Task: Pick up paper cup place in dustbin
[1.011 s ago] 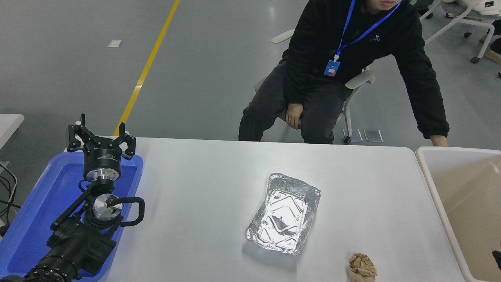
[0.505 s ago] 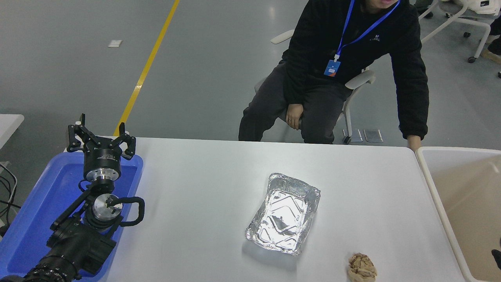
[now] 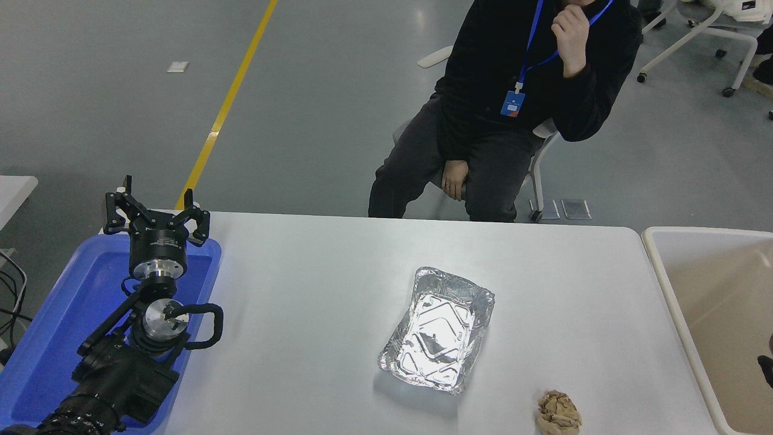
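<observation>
No paper cup shows anywhere in the head view. The dustbin (image 3: pixel 664 284) is the large off-white bin with a beige inside at the table's right end, cut off by the picture's edge. Only a small black piece of my right arm (image 3: pixel 767 370) shows at the right edge, over the dustbin's inside. My left gripper (image 3: pixel 157 193) is parked at the lower left, open and empty, above the far end of the blue tray (image 3: pixel 54 320).
A crinkled silver foil tray (image 3: pixel 438 329) lies in the middle of the white table (image 3: pixel 302 290). A crumpled brown paper ball (image 3: pixel 558 412) lies near the front edge. A person (image 3: pixel 513 103) in black sits on a chair beyond the far edge.
The person's hand has left the dustbin's far rim and risen to their face. The black piece at the right edge has shifted up slightly. The left arm has not moved.
</observation>
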Controlling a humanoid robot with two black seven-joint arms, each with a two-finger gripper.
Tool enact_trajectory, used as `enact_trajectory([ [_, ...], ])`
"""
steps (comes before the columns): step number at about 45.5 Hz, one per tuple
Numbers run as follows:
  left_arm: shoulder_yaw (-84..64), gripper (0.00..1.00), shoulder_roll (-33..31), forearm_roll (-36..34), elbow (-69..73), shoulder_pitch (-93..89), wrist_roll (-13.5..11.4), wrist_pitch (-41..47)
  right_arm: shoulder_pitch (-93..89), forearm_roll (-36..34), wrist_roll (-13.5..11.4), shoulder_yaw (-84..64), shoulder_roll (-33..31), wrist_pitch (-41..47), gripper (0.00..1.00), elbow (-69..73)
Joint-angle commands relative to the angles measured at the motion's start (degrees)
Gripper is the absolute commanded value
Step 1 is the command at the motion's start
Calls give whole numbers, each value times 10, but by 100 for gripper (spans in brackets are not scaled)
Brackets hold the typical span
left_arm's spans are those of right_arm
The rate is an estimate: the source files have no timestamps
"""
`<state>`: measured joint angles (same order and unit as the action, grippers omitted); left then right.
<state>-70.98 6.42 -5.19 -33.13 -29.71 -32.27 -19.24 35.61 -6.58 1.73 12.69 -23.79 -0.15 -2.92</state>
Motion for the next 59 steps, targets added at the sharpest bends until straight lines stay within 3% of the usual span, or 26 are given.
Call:
enact_trajectory([
  [1, 0, 99, 0, 0, 0, 0, 0, 0, 53, -2, 0, 5, -27, 37, 100, 1],
  [14, 0, 99, 0, 0, 0, 0, 0, 0, 92, -12, -1, 62, -82, 73, 100, 83],
  [27, 0, 99, 0, 0, 0, 0, 0, 0, 119, 4, -3, 50, -182, 53, 100, 301],
  [35, 0, 99, 0, 0, 0, 0, 0, 0, 153, 96, -5, 33, -240, -6, 100, 460],
  [44, 0, 99, 0, 0, 0, 0, 0, 0, 246, 193, -8, -75, -285, -68, 100, 612],
  [59, 0, 99, 0, 0, 0, 0, 0, 0, 460, 190, -8, -291, -385, -70, 100, 765],
])
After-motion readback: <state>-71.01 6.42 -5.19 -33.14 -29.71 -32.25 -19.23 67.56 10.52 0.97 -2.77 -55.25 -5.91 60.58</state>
